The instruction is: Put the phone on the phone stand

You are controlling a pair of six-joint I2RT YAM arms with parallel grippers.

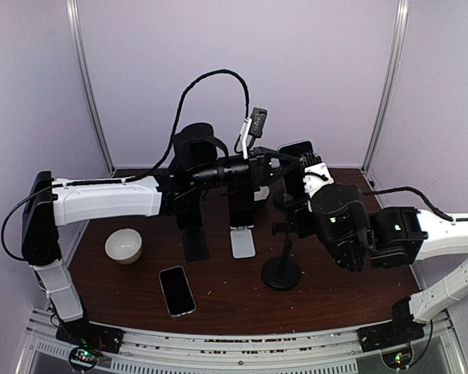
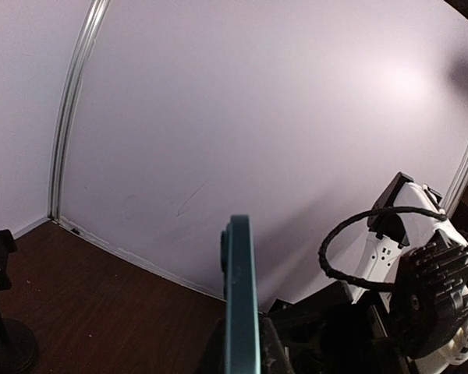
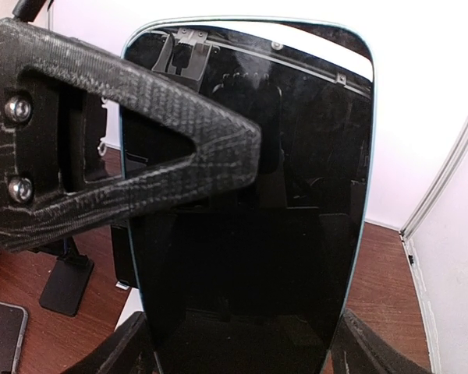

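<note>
A teal-edged phone (image 1: 295, 148) with a dark screen is held upright in the air above the back of the table, between both grippers. My left gripper (image 1: 290, 161) is shut on its front and back faces; the left wrist view shows the phone (image 2: 240, 296) edge-on between its fingers. My right gripper (image 3: 242, 354) clasps the phone (image 3: 249, 195) across its width, one finger against each long edge. A finger (image 3: 125, 148) of the left gripper lies across the screen. A black phone stand (image 1: 281, 269) with a round base stands below on the table.
A second phone (image 1: 177, 290) lies flat near the front edge. A white bowl (image 1: 124, 245) sits at the left. A black stand (image 1: 193, 234) and a silver-based stand (image 1: 242, 240) are mid-table. The back wall is close behind the grippers.
</note>
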